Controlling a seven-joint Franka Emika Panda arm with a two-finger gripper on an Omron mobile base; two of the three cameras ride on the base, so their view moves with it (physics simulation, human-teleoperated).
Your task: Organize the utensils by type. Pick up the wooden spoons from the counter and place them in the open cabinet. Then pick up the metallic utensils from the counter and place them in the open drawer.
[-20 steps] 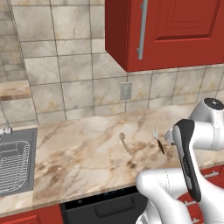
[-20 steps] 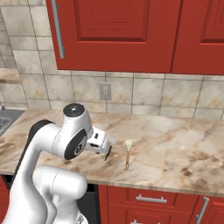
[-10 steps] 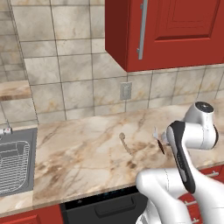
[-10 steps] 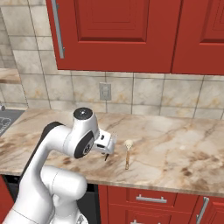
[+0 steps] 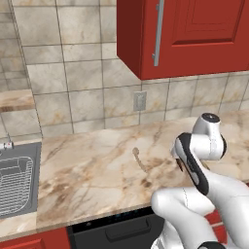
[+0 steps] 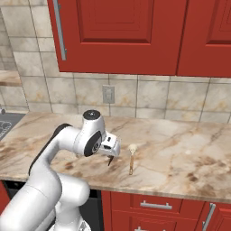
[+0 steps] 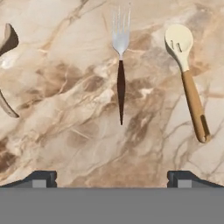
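Observation:
My gripper [image 7: 113,178] is open and hovers low over the counter [image 7: 65,131], its fingertips [image 7: 43,177] wide apart. Straight ahead of it lies the silver fork [image 7: 120,65] with its dark handle pointing toward me. To its right lies the wooden spoon [image 7: 189,74] with the orange-brown handle. A tan wooden piece [image 7: 7,40] is cut off at the left edge. From the right base, the gripper [image 6: 109,158] hangs just left of that spoon [image 6: 131,158]. A wooden spoon [image 5: 139,158] shows left of my arm. The cabinet door [image 5: 194,34] with its grey bar handle hangs above. Red drawers are in view below.
A steel sink [image 5: 14,185] sits at the counter's left end. A wall outlet [image 6: 108,94] is on the tiled backsplash. Shut red drawers [image 6: 153,205] run under the counter edge. Bare counter [image 6: 180,158] stretches to the right of the spoon.
The arm's upper joint has swung over toward the middle of the counter, and the gripper has moved along with it above the utensils. Nothing on the counter has moved.

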